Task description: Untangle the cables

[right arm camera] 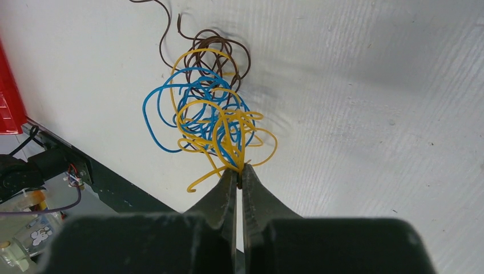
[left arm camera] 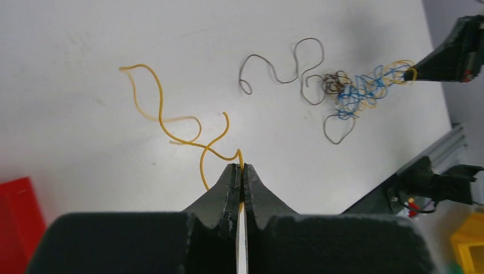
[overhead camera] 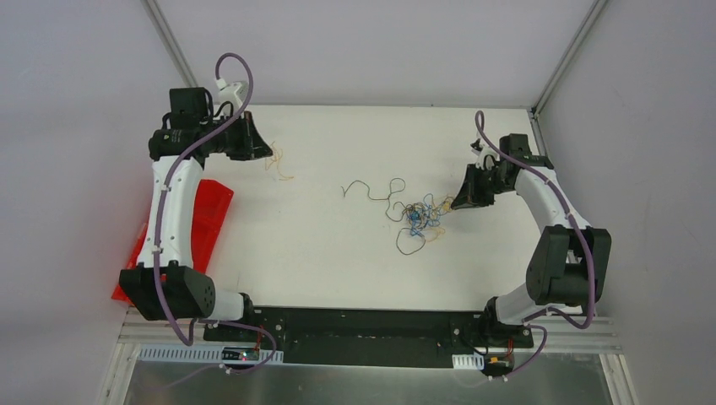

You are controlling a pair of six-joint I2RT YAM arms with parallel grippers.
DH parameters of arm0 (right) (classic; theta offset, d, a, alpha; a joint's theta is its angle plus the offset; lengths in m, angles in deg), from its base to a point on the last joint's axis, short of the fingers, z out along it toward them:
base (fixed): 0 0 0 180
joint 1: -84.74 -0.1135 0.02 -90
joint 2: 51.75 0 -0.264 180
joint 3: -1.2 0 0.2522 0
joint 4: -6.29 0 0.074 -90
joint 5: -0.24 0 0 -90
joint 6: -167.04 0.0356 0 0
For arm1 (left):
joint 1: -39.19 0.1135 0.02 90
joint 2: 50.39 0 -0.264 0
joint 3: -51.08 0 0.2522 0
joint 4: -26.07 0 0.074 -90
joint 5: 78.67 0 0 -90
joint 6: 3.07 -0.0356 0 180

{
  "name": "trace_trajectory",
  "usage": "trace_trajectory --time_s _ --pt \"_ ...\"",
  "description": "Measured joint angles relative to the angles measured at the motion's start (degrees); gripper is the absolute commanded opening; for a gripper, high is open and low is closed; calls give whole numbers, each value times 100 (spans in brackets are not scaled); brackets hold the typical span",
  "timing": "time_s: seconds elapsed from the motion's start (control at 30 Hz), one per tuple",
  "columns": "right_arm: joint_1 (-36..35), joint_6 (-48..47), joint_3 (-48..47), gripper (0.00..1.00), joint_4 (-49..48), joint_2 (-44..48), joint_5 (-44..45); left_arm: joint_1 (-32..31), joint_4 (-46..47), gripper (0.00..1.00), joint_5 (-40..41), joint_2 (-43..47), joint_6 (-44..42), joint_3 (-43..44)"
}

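Note:
My left gripper (overhead camera: 272, 154) is shut on a loose orange-yellow cable (overhead camera: 279, 167) at the far left of the white table. In the left wrist view the cable (left arm camera: 160, 108) curls away from the closed tips (left arm camera: 241, 168). A tangle (overhead camera: 420, 217) of blue, orange-yellow and dark strands lies at centre right. A brown cable (overhead camera: 371, 192) trails left from it. My right gripper (overhead camera: 454, 205) is shut on an orange-yellow strand at the tangle's right edge. The right wrist view shows the tips (right arm camera: 240, 169) pinching yellow loops (right arm camera: 228, 134) beside the blue cable (right arm camera: 165, 103).
A red bin (overhead camera: 203, 224) sits at the table's left edge under the left arm. A black rail (overhead camera: 363, 325) runs along the near edge. A yellow object (left arm camera: 471, 240) lies off the table beyond the near edge.

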Motion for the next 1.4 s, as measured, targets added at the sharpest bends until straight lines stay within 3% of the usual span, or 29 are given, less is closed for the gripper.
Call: trace_trajectory --time_s 0.17,0.3,0.47,0.8,1.1,1.13,1.23,1.27,1.4 --pt "0 20 81 0 -4 0 0 127 -789 0 1327 334 -664 352" --pt "0 131 160 0 -7 9 -37 721 -1467 0 2017 146 -1047 859" --pt "0 278 232 0 -11 107 -70 1762 -2044 0 2295 -409 -1390 1515" --pt "0 439 297 0 -109 363 -212 2957 -2726 0 2535 -1145 -2103 2498" --pt "0 439 306 0 -111 363 -227 3213 -2717 0 2643 -1952 -2413 2822" --pt "0 439 306 0 -111 363 -243 3213 -2706 3 2636 -2000 -2448 2785" --pt "0 455 306 0 -111 363 -308 3213 -2691 40 2575 -2087 -2520 2575" --pt "0 457 306 0 -114 363 -323 3213 -2688 48 2514 -2118 -2549 2496" --pt "-22 498 306 0 -114 358 -365 3178 -2691 59 2138 -2179 -2470 2249"
